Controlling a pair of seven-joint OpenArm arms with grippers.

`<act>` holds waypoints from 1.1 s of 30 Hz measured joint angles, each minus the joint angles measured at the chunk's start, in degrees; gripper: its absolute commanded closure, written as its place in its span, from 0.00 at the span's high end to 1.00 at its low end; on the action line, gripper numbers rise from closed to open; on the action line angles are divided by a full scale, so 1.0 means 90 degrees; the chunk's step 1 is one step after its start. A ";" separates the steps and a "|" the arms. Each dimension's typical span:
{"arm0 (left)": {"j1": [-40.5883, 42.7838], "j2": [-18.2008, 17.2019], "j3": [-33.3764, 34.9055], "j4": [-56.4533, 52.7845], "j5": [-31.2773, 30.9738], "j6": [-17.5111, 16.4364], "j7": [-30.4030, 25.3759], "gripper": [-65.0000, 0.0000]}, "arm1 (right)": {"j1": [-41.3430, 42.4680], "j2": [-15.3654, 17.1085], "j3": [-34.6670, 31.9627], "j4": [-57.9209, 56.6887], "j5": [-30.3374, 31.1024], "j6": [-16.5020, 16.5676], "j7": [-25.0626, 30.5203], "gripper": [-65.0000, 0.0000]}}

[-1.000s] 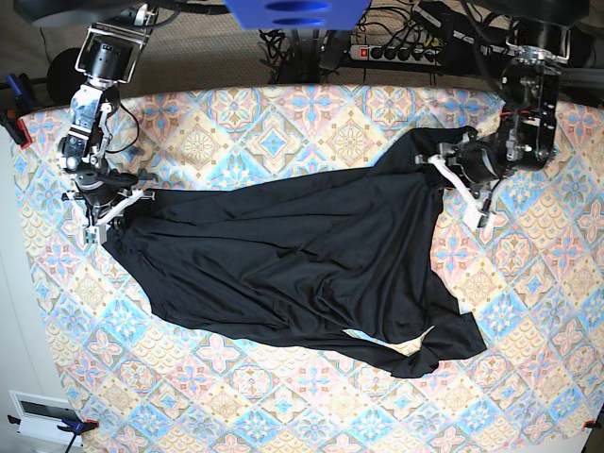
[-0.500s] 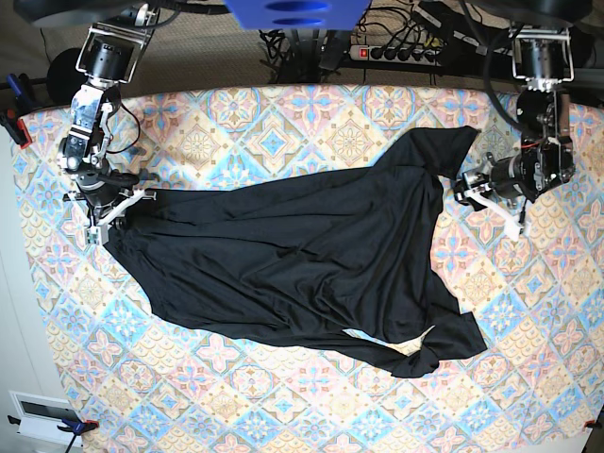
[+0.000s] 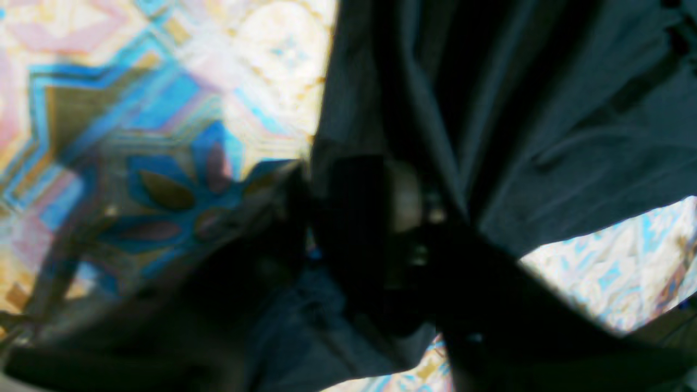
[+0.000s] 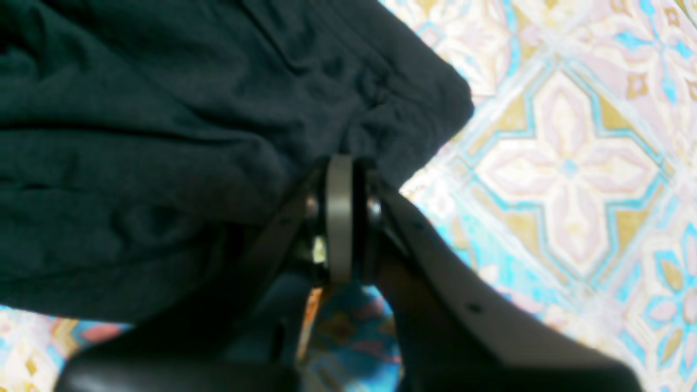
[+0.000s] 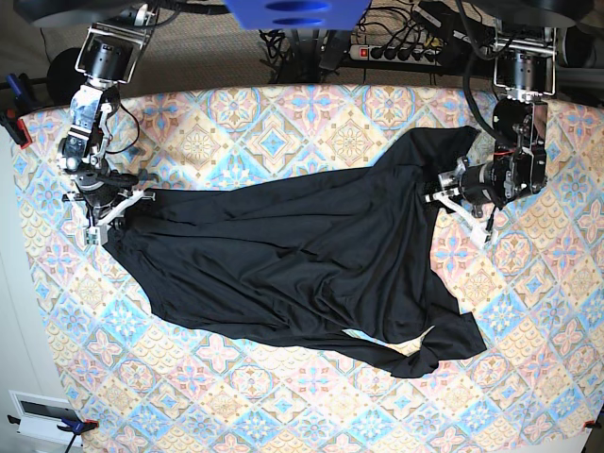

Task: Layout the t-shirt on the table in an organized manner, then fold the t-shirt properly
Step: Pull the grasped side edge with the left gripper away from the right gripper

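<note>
Table (image 5: 283, 406), t-shirt (image 5: 302, 255) apparently within right gripper (image 4: 340, 218)

Beyond the far edge lies a brownish floor (image 5: 203, 52) with tangled black cables (image 5: 392, 24) and a power strip (image 5: 396, 53) (red switch at one end). A pale floor strip (image 5: 17, 311) runs along the left.

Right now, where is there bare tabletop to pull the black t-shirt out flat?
Bare pastel tile-patterned table runs along the near edge below the thin black t-shirt, and the far strip above it. Crowded by the left gripper and right gripper.
</note>
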 measured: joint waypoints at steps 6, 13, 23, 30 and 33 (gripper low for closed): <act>0.0032 0.0015 -0.0993 0.0306 -0.0260 -0.0661 -0.0100 0.00 | 0.0000 0.0000 0.0000 -0.0012 0.0002 0.0000 -0.0005 0.00; -0.0352 -0.0418 -0.2924 0.0289 -0.0163 -0.0690 0.0287 0.00 | 0.0005 -0.0024 -0.0007 -0.0012 0.0015 0.0010 -0.0012 0.00; -0.0648 -0.1273 -0.3468 0.0308 -0.0274 -0.0726 0.0338 0.00 | -0.0032 -0.0010 -0.0168 0.0491 0.0053 0.0015 -0.0097 0.00; 0.0321 -0.1426 -0.3441 0.0313 -0.0187 -0.0695 0.0265 0.01 | -0.0075 -0.0015 -0.0680 0.0993 0.0017 0.0019 -0.0236 0.00; 0.0811 -0.1418 -0.3293 0.0316 -0.0168 -0.0712 0.0211 0.02 | -0.0219 -0.0002 -0.0682 0.0991 0.0015 0.0015 -0.0289 0.00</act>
